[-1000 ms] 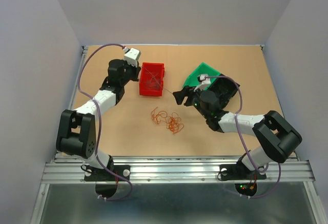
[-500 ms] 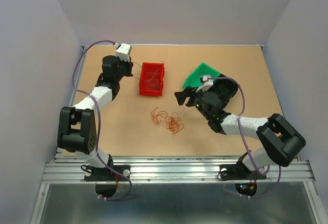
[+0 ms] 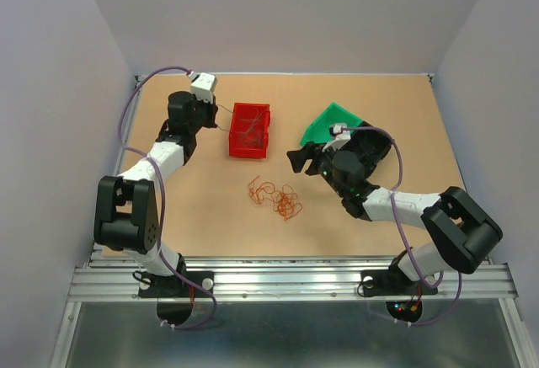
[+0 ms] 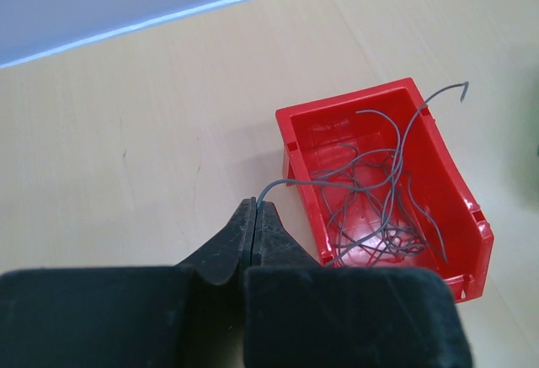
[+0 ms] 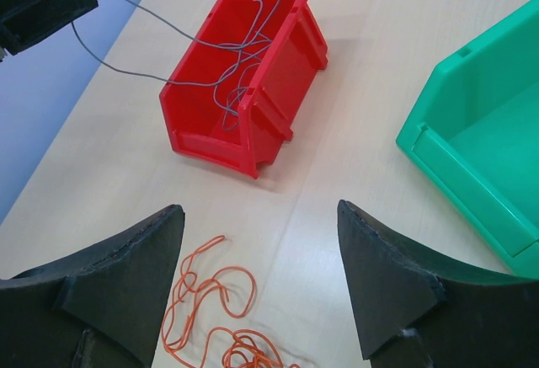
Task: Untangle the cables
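Beside red bin (image 4: 296, 174), left pincer (image 4: 255, 210) pinches grey cable (image 4: 282, 183); right pincer (image 5: 257, 210) (agape) hangs near orange cables (image 3: 276, 199).

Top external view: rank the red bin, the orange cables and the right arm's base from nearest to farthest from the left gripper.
1. Red bin: just right of the left gripper, which pinches a grey wire trailing out of it.
2. Orange cables: mid-table, closer to the arms' bases.
3. Right arm's base: near edge, far right.
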